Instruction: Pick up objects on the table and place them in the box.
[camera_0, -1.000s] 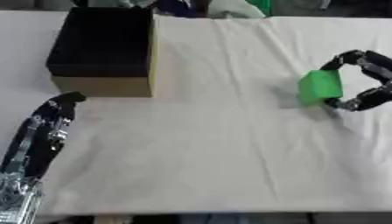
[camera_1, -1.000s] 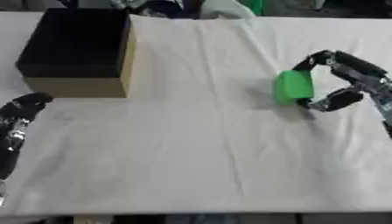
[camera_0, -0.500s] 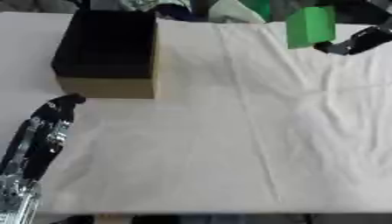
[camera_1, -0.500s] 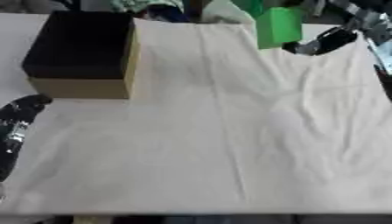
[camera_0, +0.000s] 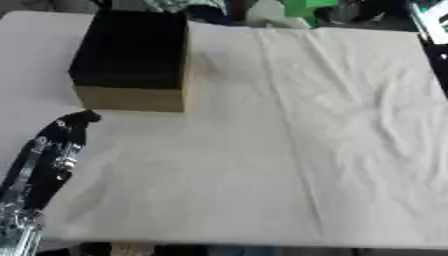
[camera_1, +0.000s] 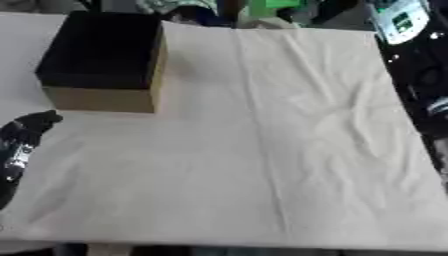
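The green block (camera_0: 306, 7) was up at the far edge, not yet over the box (camera_0: 131, 57). Right hand's fingers: couldn't tell. Left hand (camera_0: 66, 127) idled, fingers unclear. Bench (camera_0: 262, 165) cloth lay bare but for the box.

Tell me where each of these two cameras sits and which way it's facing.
Left eye view: in the head, looking down at the white cloth-covered table; the left robot hand shows at lower left.
Right eye view: beside it, facing the same way; the same robot hand shows at the left edge.
Both share the black open-topped cardboard box and a green block at the far edge.
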